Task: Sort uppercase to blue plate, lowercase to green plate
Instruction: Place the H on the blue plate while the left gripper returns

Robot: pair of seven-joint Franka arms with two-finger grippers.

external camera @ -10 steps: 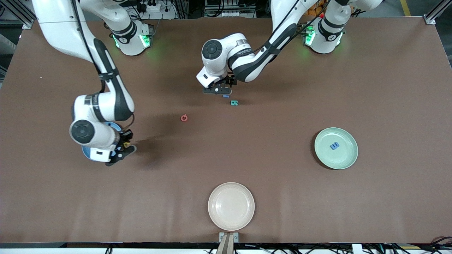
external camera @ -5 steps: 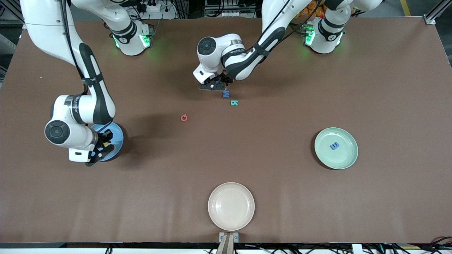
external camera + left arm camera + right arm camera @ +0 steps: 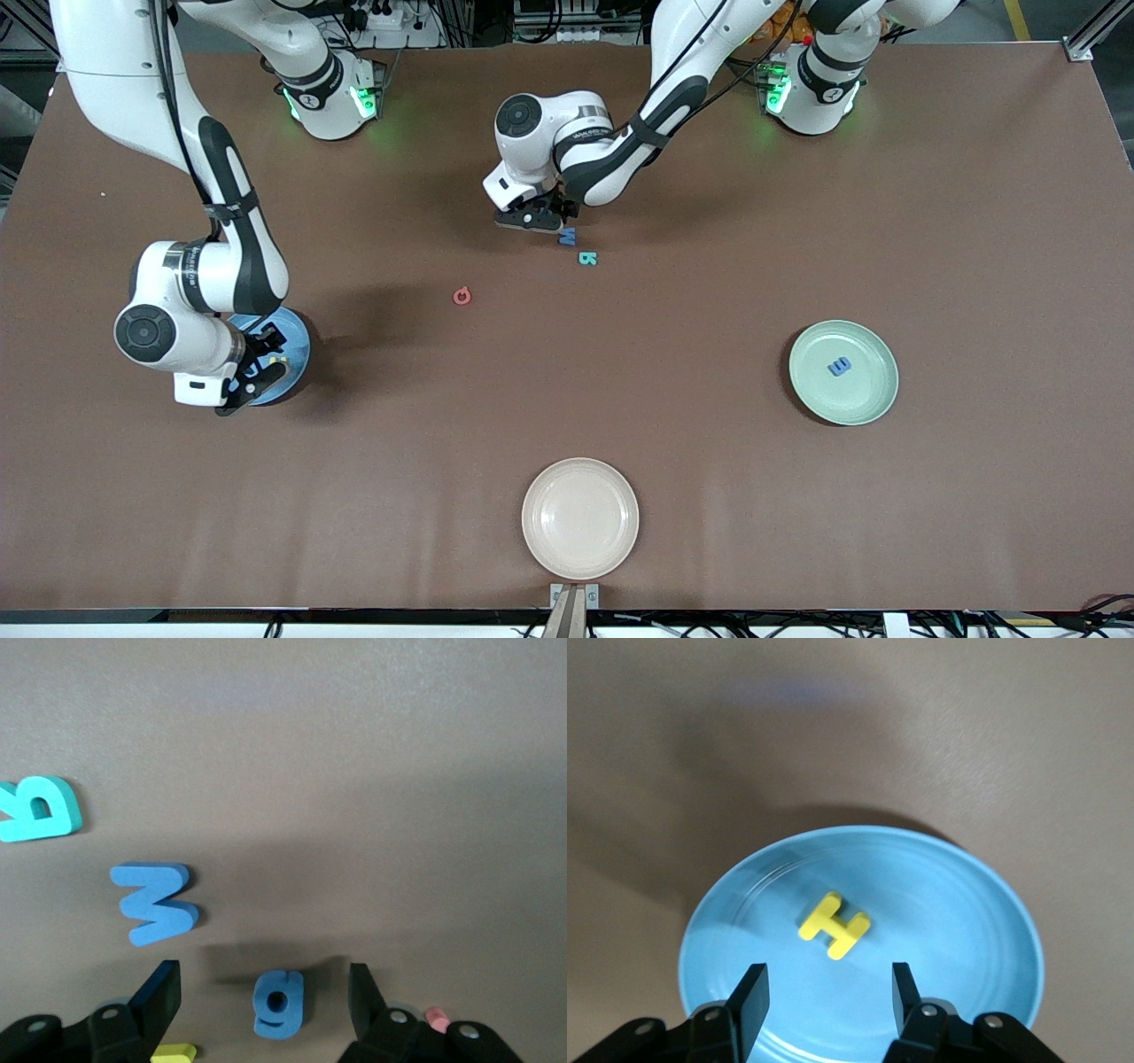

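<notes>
My left gripper (image 3: 264, 992) hangs low over the table with its fingers (image 3: 158, 992) spread wide, the blue g (image 3: 278, 1002) lying flat between them and touching neither. The blue W (image 3: 153, 902) sits just beside that g, and the teal R (image 3: 37, 808) a little past the W. A yellow piece (image 3: 174, 1051) pokes out near one finger and a pink-red scrap (image 3: 435, 1019) near the other; I cannot tell which letters they are. That crowding is my worry: as I close, a finger could catch the yellow piece or nudge the W, and a flat foam g may slip or tip out of a shallow pinch. Grabbing the W by mistake would send a capital to the wrong plate.

My right gripper (image 3: 824, 992) hovers over the blue plate (image 3: 966, 930), jaws parted and empty, with the yellow H (image 3: 834, 924) lying on the plate below. If I lift carelessly, a finger could clip the rim and shift the plate.

In the front view the red Q (image 3: 462, 296) waits alone on the table between the two arms. The green plate (image 3: 873, 394), toward the left arm's end, holds the blue m (image 3: 838, 365). The beige plate (image 3: 579, 518) lies nearest the camera.
</notes>
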